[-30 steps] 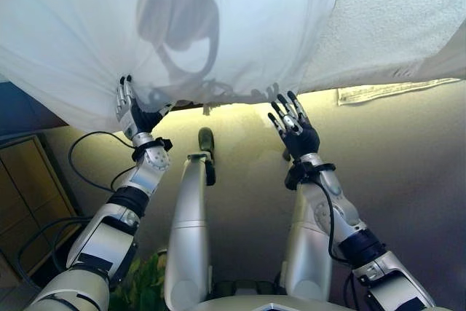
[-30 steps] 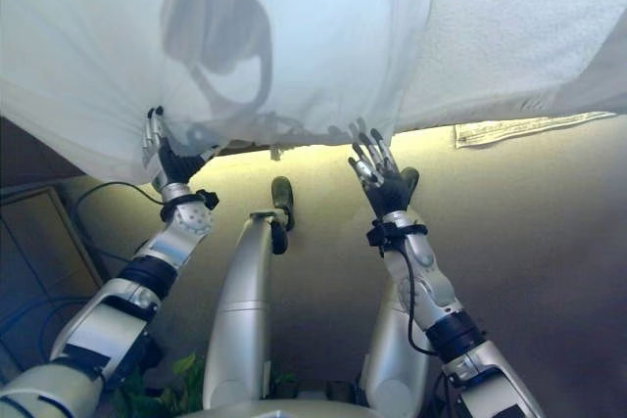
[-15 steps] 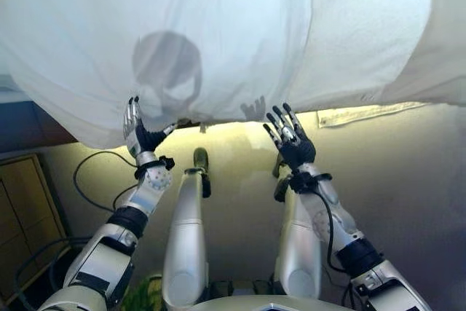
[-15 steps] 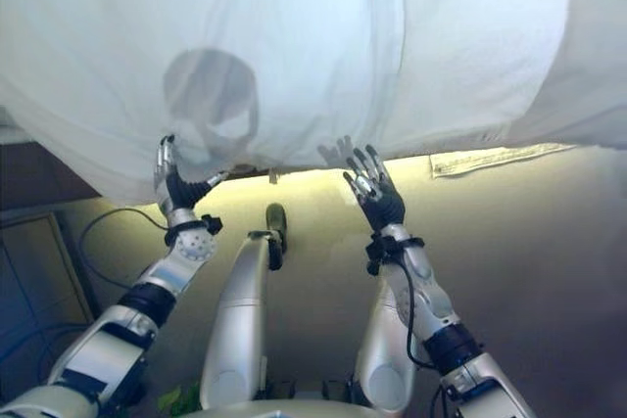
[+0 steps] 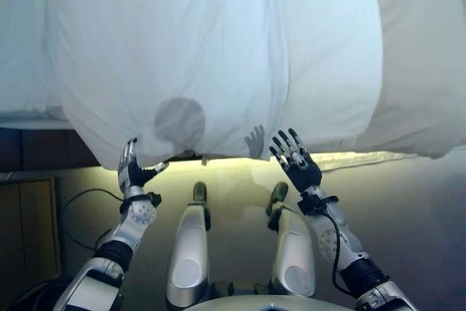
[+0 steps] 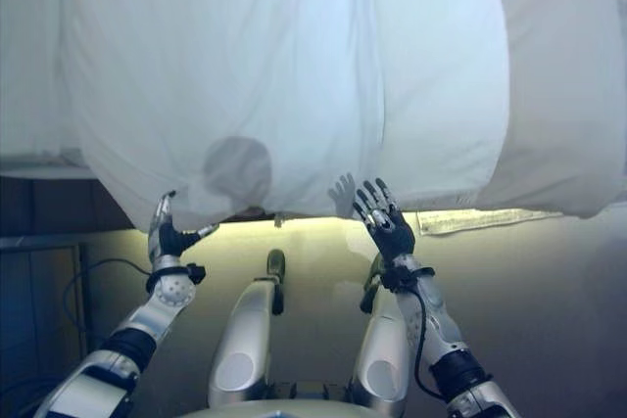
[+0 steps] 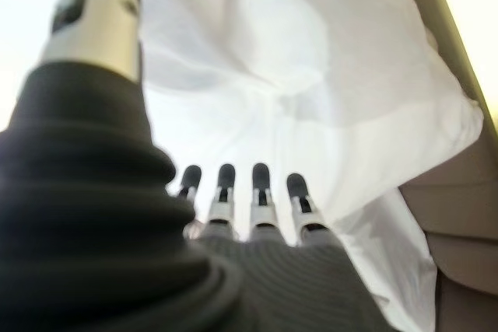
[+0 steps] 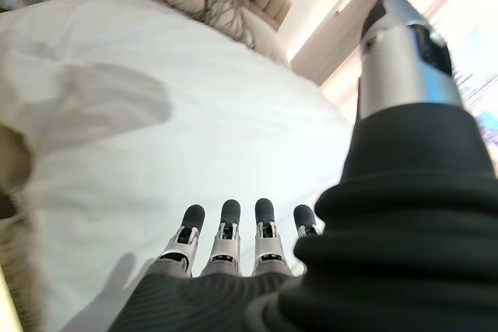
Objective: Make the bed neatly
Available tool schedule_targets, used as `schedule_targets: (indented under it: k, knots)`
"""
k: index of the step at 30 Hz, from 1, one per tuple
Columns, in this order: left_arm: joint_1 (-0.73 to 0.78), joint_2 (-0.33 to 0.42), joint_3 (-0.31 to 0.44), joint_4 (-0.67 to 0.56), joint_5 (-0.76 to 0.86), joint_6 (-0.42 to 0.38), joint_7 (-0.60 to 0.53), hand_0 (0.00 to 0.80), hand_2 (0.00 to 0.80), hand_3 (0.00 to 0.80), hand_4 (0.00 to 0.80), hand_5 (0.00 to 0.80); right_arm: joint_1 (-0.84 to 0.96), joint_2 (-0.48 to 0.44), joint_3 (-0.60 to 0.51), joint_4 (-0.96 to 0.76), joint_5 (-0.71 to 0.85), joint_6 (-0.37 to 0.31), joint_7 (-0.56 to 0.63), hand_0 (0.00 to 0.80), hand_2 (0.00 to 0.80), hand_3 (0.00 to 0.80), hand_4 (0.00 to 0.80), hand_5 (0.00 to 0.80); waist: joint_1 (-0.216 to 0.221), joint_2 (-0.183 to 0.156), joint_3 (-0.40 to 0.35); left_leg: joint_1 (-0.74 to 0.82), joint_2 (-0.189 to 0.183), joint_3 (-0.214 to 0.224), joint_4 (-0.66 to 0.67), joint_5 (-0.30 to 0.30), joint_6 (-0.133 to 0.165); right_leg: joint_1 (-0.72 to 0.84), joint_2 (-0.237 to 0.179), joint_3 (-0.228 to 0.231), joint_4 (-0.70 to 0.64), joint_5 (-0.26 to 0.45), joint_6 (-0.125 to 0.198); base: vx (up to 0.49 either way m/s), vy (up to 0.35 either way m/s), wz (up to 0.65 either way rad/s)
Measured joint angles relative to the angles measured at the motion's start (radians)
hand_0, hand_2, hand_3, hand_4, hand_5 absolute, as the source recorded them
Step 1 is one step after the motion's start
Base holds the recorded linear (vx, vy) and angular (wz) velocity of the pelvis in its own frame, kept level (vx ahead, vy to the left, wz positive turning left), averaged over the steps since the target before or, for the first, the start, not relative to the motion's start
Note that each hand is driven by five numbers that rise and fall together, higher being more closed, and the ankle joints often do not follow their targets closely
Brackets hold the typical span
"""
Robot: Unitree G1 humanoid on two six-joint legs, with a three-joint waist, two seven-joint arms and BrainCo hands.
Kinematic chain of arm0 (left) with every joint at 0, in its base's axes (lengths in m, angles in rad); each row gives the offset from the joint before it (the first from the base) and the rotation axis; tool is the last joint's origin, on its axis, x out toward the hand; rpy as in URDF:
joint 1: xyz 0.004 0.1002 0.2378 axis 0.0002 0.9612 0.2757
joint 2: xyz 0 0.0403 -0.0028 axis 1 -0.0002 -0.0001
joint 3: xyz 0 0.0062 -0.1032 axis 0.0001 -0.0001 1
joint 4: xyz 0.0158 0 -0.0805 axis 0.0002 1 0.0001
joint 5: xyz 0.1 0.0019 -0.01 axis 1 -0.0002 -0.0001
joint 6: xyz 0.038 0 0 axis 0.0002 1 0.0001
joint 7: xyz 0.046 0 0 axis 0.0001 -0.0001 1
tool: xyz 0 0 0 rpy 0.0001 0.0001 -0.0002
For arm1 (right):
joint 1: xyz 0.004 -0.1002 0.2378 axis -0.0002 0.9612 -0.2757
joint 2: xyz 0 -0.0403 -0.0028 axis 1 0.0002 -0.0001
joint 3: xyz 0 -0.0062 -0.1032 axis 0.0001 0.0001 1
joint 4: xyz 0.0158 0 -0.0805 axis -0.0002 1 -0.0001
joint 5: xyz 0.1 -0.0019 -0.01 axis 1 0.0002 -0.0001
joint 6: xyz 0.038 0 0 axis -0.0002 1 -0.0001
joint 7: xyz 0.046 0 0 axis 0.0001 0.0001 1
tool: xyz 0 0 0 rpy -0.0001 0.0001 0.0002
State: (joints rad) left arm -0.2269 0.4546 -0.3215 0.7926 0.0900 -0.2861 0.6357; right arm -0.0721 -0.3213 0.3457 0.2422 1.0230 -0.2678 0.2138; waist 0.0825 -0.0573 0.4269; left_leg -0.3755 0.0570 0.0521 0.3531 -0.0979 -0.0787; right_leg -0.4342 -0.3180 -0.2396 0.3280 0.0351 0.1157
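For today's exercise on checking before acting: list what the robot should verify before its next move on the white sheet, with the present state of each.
1. Left hand open, at the edge of the white fabric sheet: ok.
2. Right hand open, fingers spread: ok.
3. Either hand holding the sheet: not ok, both empty.
4. Sheet lying smooth: not ok, long folds run down it.
5. Sheet's near edge hanging even: cannot tell.

No readable text, labels, numbers or signs anywhere I look. The white sheet (image 5: 218,56) filling the upper frame is plain, no print. My hands carry no legible marks in either wrist view.
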Motion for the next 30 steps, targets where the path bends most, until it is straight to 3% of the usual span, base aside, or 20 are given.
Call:
schedule_targets:
  k: [6, 10, 13, 17, 23, 30]
  knots:
    - [0.098, -0.043, 0.057, 0.008, -0.146, -0.056, -0.199, 0.000, 0.000, 0.000, 0.000, 0.000, 0.053, 0.028, -0.020, 0.008, -0.077, 0.029, -0.084, 0.000, 0.000, 0.000, 0.000, 0.000, 0.036, 0.036, -0.103, 0.139, -0.002, -0.001, -0.142, 0.050, -0.010, 0.118, 0.007, -0.031, -0.073, 0.000, 0.006, 0.081, -0.042, 0.08]
    - [0.178, -0.096, 0.095, 0.005, -0.333, -0.058, -0.361, 0.000, 0.000, 0.000, 0.000, 0.000, 0.071, 0.032, -0.023, 0.096, -0.176, 0.040, -0.163, 0.000, 0.000, 0.000, 0.000, 0.000, 0.047, 0.064, -0.193, 0.226, 0.008, 0.002, -0.237, 0.076, -0.012, 0.202, 0.026, -0.062, -0.142, 0.003, 0.017, 0.097, -0.046, 0.08]
    - [0.211, -0.156, 0.154, -0.001, -0.531, -0.029, -0.506, 0.000, 0.000, 0.000, 0.000, 0.000, 0.080, 0.034, -0.045, 0.163, -0.239, 0.041, -0.210, 0.000, 0.000, 0.000, 0.000, 0.000, 0.052, 0.081, -0.234, 0.276, 0.018, 0.003, -0.275, 0.086, -0.012, 0.264, 0.039, -0.087, -0.181, 0.004, 0.019, 0.064, -0.042, 0.14]
    - [0.233, -0.212, 0.197, -0.056, -0.666, 0.018, -0.625, 0.000, 0.000, 0.000, 0.000, 0.000, 0.082, 0.043, -0.070, 0.205, -0.247, 0.041, -0.233, 0.000, 0.000, 0.000, 0.000, 0.000, 0.076, 0.090, -0.289, 0.317, 0.026, 0.001, -0.299, 0.088, -0.008, 0.314, 0.052, -0.102, -0.211, 0.003, 0.021, 0.073, -0.032, 0.04]
    - [0.258, -0.221, 0.200, -0.086, -0.697, 0.037, -0.750, 0.000, 0.000, 0.000, 0.000, 0.000, 0.083, 0.112, -0.098, 0.225, -0.247, 0.044, -0.223, 0.000, 0.000, 0.000, 0.000, 0.000, 0.077, 0.101, -0.361, 0.353, 0.026, 0.002, -0.317, 0.084, -0.003, 0.349, 0.054, -0.105, -0.223, 0.000, 0.026, 0.060, -0.021, 0.01]
    - [0.277, -0.222, 0.205, -0.115, -0.715, 0.079, -0.797, 0.000, 0.000, 0.000, 0.000, 0.000, 0.097, 0.115, -0.098, 0.254, -0.245, 0.075, -0.220, 0.000, 0.000, 0.000, 0.000, 0.000, 0.082, 0.105, -0.380, 0.398, 0.026, 0.001, -0.347, 0.084, -0.003, 0.393, 0.055, -0.104, -0.229, -0.001, 0.028, 0.050, -0.031, 0.03]
